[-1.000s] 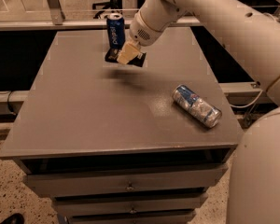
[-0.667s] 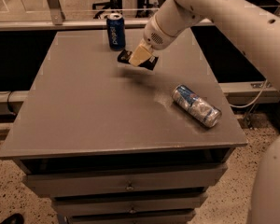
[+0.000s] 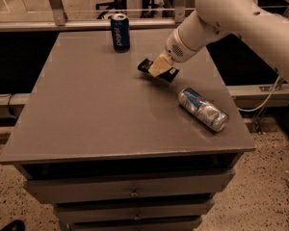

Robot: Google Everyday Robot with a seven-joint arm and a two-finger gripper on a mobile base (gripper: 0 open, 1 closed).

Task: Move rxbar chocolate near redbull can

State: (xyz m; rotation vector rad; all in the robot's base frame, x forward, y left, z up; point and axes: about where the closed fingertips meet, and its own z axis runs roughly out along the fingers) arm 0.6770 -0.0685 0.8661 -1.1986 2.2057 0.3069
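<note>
Table [image 3: 86, 124]: end effector [image 3: 157, 68] nearer redbull can [image 3: 203, 109]

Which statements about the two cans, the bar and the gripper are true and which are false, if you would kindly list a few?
1. The redbull can lies on its side on the table. True.
2. The dark-blue can has tipped over. False: it stands upright near the table's far edge.
3. The gripper holds the rxbar chocolate between its fingers. True.
4. The rxbar chocolate touches the redbull can. False: a gap of bare table separates them, and the bar is between the two cans.
5. The gripper is over the table's near left corner. False: it is right of centre, towards the far side.
</note>
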